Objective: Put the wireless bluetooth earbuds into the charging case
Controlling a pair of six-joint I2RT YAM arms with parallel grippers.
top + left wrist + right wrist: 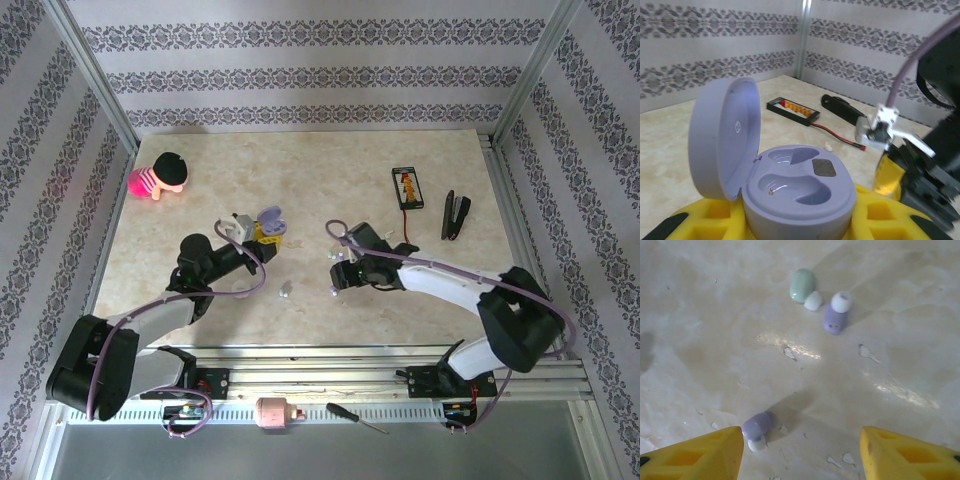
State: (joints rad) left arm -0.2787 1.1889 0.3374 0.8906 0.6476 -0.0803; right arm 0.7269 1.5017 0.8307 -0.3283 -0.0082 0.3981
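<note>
The left gripper (pixel 258 236), left of centre in the overhead view, is clamped on the lavender charging case (pixel 270 217), which sits between its yellow fingers (pixel 885 205). In the left wrist view the case fills the lower middle of the frame. Its lid (pixel 725 140) stands open at the left, and the two moulded wells in its base (pixel 800 187) face up. The right gripper (pixel 338 278) is just right of centre in the overhead view, low over the marbled tabletop (pixel 330 170). In its own wrist view the two yellow fingertips (pixel 705 455) stand apart at the bottom corners with nothing between them. A lavender earbud (pixel 757 426) with a white tip lies on the table just beside the lower-left fingertip. A pale green earbud (pixel 802 285) and a second lavender earbud (pixel 835 317) lie close together near the top centre of that frame, well apart from the first. In the upper right of the overhead view are a black tray of orange cells (pixel 406 187) and a black stapler-like tool (pixel 456 215). A pink doll (pixel 160 178) lies at upper left.
</note>
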